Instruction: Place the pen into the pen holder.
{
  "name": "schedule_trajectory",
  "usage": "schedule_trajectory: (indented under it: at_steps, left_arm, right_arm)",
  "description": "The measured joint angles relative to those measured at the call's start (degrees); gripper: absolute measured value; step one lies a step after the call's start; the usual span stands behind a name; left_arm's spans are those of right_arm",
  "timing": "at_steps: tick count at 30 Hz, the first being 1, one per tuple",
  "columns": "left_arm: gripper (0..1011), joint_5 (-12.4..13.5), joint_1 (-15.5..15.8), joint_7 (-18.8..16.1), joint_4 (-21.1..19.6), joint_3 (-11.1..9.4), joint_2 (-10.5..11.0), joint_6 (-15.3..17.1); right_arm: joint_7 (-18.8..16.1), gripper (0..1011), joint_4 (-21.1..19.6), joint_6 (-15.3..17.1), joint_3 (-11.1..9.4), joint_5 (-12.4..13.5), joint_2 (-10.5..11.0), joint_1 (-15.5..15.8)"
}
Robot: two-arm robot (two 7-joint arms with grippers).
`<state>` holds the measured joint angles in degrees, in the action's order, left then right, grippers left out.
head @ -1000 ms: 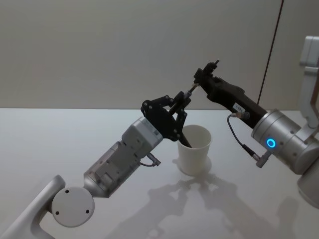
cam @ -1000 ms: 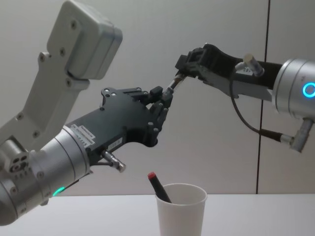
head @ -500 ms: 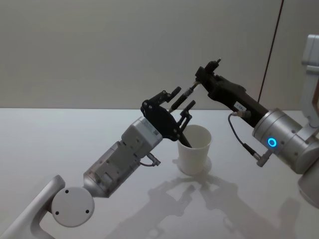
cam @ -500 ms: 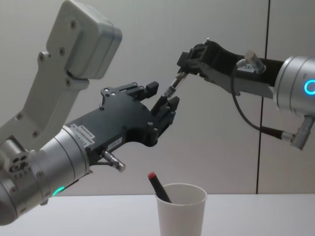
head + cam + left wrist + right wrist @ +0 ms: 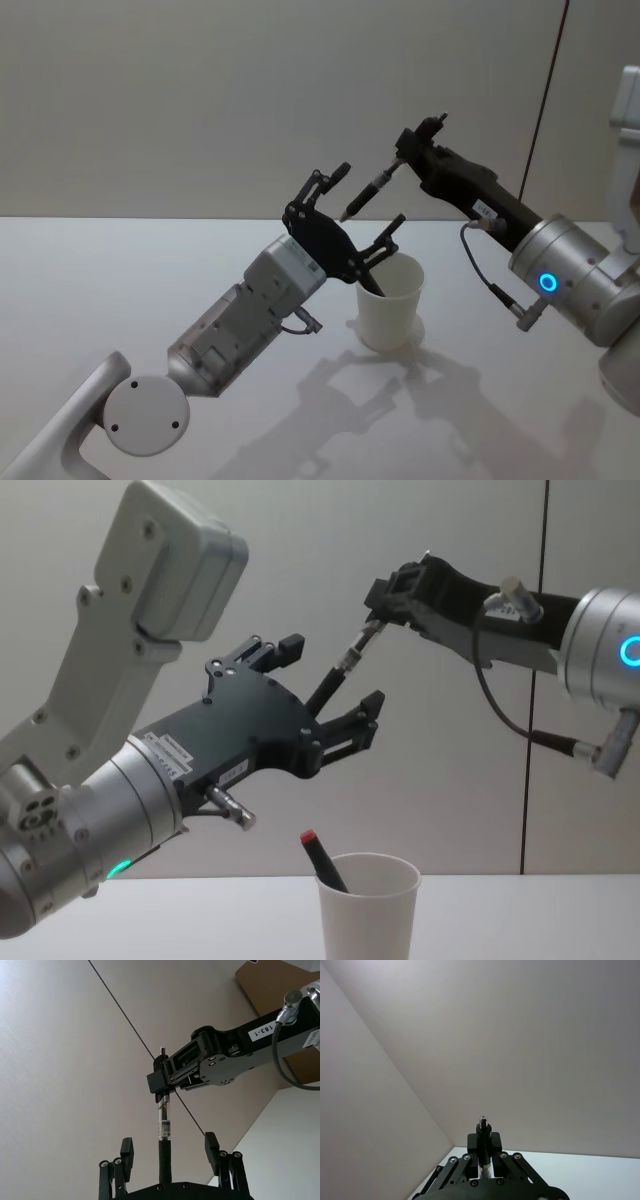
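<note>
A slim dark pen hangs tilted in the air above the pen holder, a white paper cup on the table. My right gripper is shut on the pen's upper end. My left gripper is open, its fingers spread on either side of the pen's lower half without touching it. In the left wrist view the pen stands between the two fingers, with the right gripper clamped at its top. The right wrist view has the pen's end poking out past my right gripper.
Another pen with a red end leans inside the pen holder. The white table spreads around the cup. A plain wall stands behind, with a thin dark vertical line at the right.
My left gripper has opened and let go of the pen, fingers spreading wide. The right gripper keeps hold of the pen's top and has risen slightly.
</note>
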<state>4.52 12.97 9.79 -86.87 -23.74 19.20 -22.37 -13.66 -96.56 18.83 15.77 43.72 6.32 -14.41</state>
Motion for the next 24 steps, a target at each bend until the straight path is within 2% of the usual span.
schedule_trajectory:
  at_steps: [1,3,5,9,22,24]
  left_arm:
    - [883,0.0,0.0,0.0,0.0,0.0,0.0,0.0]
    - [958,0.0,0.0,0.0,0.0,0.0,0.0,0.0]
    - [992,0.0,0.0,0.0,0.0,0.0,0.0,0.0]
    - [999,0.0,0.0,0.0,0.0,0.0,0.0,0.0]
    - [999,0.0,0.0,0.0,0.0,0.0,0.0,0.0]
    - [1000,0.0,0.0,0.0,0.0,0.0,0.0,0.0]
  right_arm:
    - [0.1,146,0.0,-0.1,0.0,0.0,0.0,0.0]
    - [0.4,146,0.0,-0.3,0.1,-0.2,0.1,0.0]
    - [0.7,146,0.0,-0.6,0.1,-0.5,0.1,0.0]
    - [1.6,146,-0.2,-1.3,0.3,-1.8,0.2,0.0]
    - [6.4,146,-0.8,-3.7,1.5,-10.6,0.4,0.2]
    - [7.6,146,-0.7,-4.0,1.9,-13.2,0.3,0.2]
